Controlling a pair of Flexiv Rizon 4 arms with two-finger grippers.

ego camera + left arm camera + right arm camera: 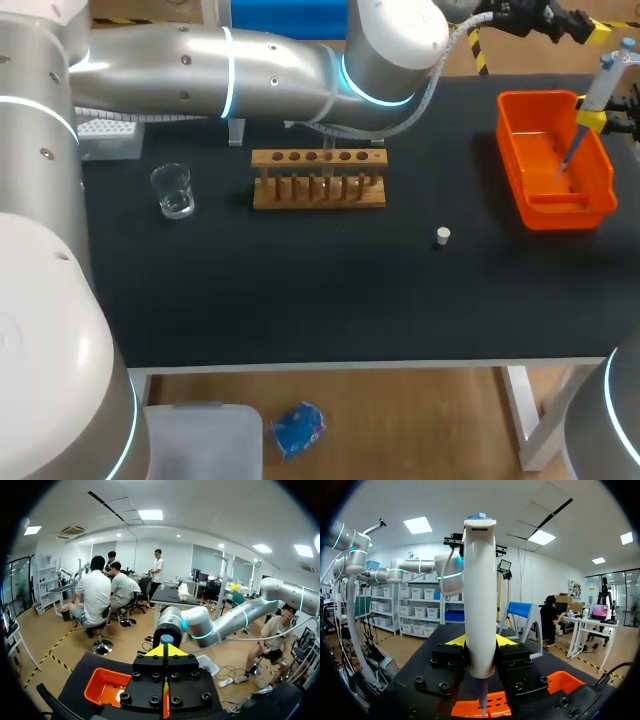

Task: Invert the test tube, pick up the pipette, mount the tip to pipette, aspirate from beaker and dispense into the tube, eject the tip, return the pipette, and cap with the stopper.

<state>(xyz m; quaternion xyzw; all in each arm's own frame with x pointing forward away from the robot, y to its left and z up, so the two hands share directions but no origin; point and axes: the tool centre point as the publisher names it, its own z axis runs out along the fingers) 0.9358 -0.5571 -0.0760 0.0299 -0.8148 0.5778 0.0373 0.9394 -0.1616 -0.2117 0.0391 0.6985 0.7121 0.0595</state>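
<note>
My right gripper (592,120) (480,642) is shut on the white pipette (603,85) (480,595), held upright at the table's right edge. Its thin tip (567,156) (482,700) hangs inside the orange bin (600,175) (560,682). My left arm reaches across the back, and its gripper (598,33) (165,651) is shut, empty, just over the pipette's blue top (166,639). A clear test tube (327,165) stands in the wooden rack (318,195). The glass beaker (173,190) is at the left and the white stopper (443,236) lies right of the middle.
A tip box (105,135) sits at the back left under my left arm. The orange bin (102,687) also shows below my left gripper. Dark tabletop (300,290) stretches in front of the rack to the near edge.
</note>
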